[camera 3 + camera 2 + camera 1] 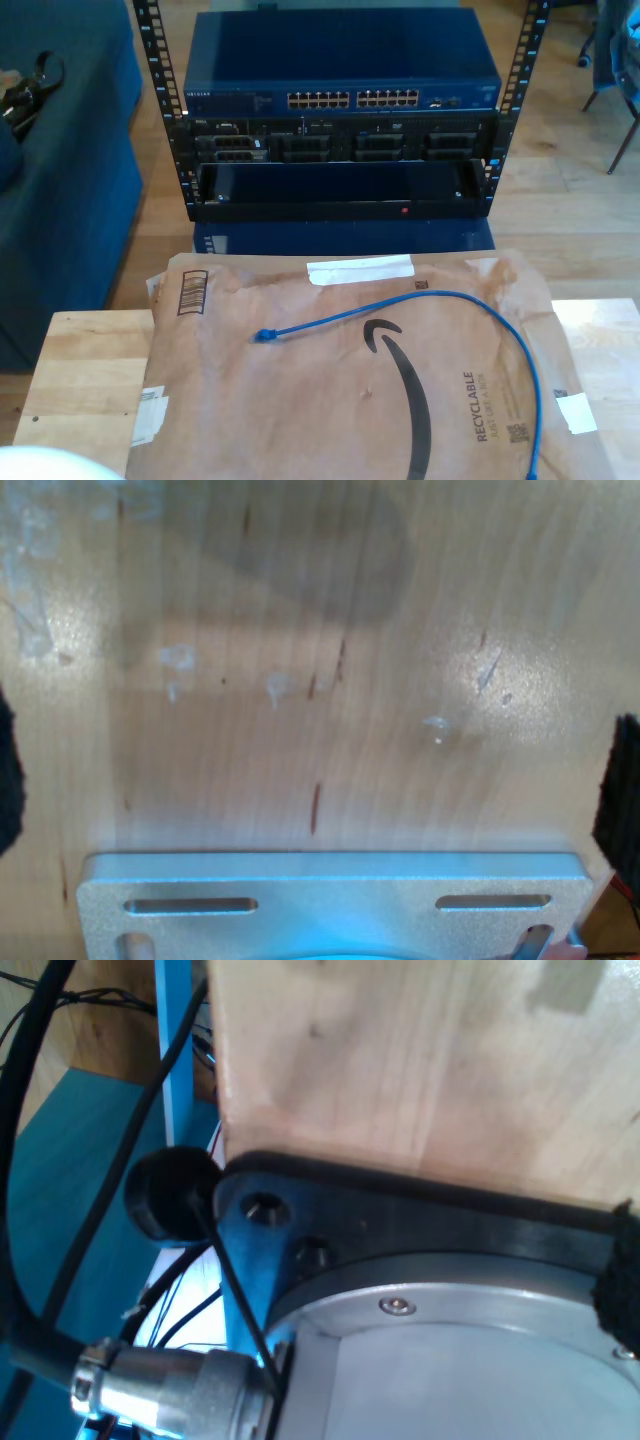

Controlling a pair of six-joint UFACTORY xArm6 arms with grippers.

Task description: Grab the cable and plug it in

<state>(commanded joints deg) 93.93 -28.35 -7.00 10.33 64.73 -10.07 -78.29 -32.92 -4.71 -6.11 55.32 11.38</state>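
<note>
Ahead of me, at the top of the exterior view, a black rack point(340, 110) of blue and black network gear stands on a light wood floor point(560, 200). A dark blue sofa point(60, 180) fills that view's left, and chair legs point(612, 100) show at its upper right. Below, a pale wooden table point(85, 370) carries a brown paper mailer, lit by soft daylight.

The cable point(452, 305) runs off the exterior view's bottom edge at lower right, its far plug unseen.
</note>
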